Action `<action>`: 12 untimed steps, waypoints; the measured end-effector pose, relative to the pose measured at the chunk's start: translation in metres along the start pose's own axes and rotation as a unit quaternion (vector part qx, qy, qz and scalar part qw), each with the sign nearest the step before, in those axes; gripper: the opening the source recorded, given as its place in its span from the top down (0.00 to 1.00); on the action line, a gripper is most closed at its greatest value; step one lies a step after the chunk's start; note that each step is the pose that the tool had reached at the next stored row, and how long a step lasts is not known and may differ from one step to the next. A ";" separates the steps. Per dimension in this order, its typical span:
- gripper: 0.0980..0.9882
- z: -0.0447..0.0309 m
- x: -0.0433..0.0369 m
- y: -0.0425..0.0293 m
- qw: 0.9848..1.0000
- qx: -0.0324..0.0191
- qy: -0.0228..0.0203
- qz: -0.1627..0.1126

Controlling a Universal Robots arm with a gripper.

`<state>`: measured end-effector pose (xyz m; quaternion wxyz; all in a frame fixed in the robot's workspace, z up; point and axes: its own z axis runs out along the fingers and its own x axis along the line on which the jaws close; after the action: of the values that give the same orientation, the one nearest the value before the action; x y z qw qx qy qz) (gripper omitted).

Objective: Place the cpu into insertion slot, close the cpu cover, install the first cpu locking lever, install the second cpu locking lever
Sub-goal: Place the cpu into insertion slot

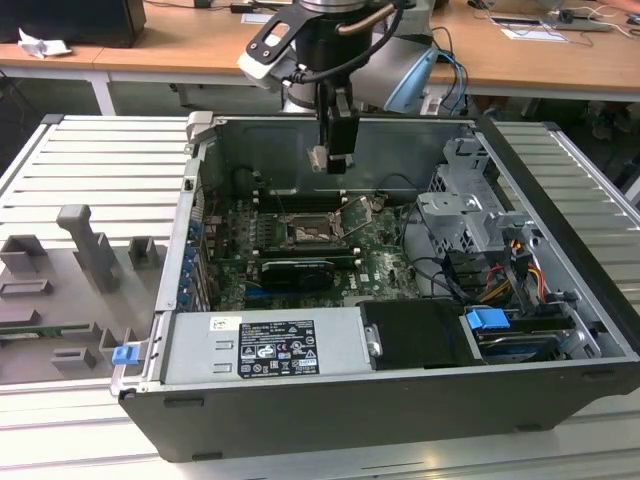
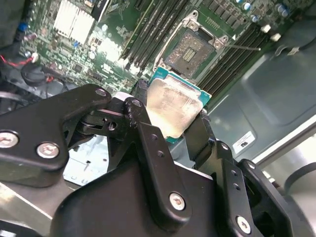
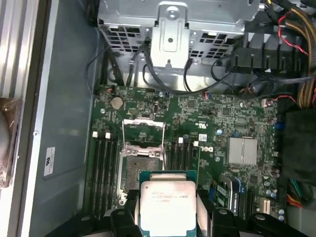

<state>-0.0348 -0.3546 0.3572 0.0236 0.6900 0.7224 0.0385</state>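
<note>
The square cpu [image 2: 170, 116] shows a pale silvery metal face, dull and smeared, rimmed in green board. The black gripper [image 2: 172, 104] looks smooth and satin, with shiny screws [image 2: 177, 200]. The dark insertion slot [image 2: 190, 52] has bright metal edging.

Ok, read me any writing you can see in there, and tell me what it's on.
On the silvery power supply box, a large black label: print too small to read.
On the pale silvery square cpu: faint lines, unreadable.
On the grey case wall, a white sticker: unreadable.
No text can be quoted.
</note>
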 end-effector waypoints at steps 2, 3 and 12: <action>0.50 0.0011 0.0000 -0.0001 1.000 0.000 -0.001 0.010; 0.50 0.0041 0.0000 -0.0004 1.000 0.000 -0.001 0.016; 0.50 0.0165 -0.0003 -0.0015 1.000 0.002 -0.002 0.017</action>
<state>-0.0348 -0.3546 0.3406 0.0225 0.7026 0.7103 0.0361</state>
